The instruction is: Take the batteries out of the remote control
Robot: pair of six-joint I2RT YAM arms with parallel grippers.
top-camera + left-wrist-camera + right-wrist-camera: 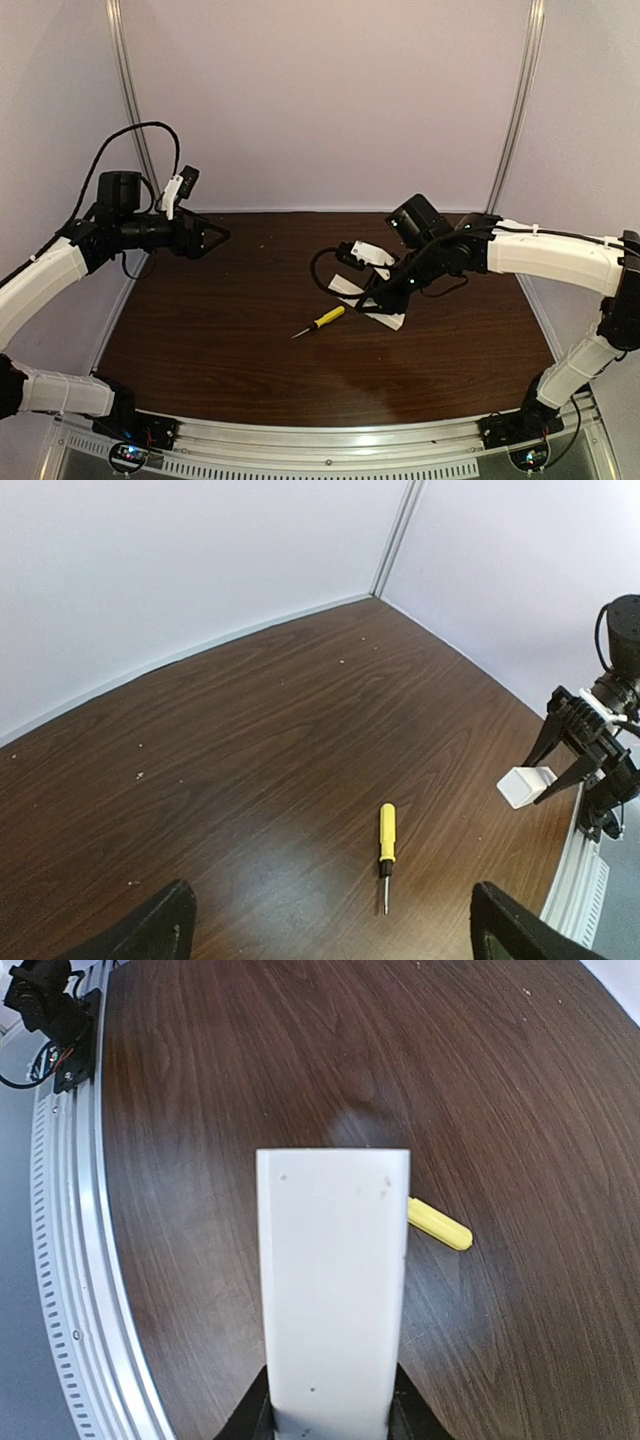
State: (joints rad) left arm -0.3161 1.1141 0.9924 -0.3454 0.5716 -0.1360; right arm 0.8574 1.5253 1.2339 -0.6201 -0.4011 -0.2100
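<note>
Remote control (330,1300) is pinched in my right gripper (330,1422), mid-right of the table (250,350), near the screwdriver (440,1226). Left gripper (330,935) hangs wide open, far left. Can't tell if batteries are inside; tilting might spill them.

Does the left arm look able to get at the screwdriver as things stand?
Probably yes. The left gripper is open and empty, the screwdriver lies alone on bare table ahead of it, and the right gripper holding the remote control sits off to the side.
</note>
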